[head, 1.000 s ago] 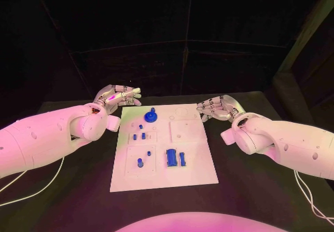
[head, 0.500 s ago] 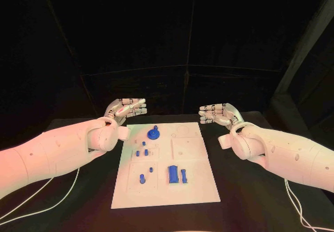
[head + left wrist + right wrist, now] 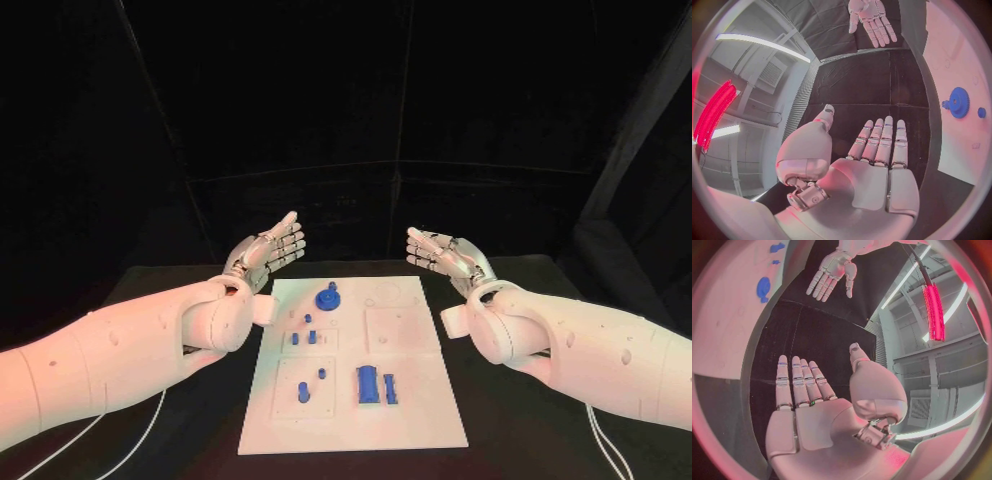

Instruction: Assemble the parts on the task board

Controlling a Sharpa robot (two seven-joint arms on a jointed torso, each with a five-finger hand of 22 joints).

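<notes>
Both hands, left and right, are held flat, fingers spread, nothing grasped. The parts below the fingers look small, light, rigid and probably slippery; a pinch at the sides is advised.

My left hand and right hand hang flat and spread beyond the task board's far corners — bare table between them; the gear lies flat.
</notes>
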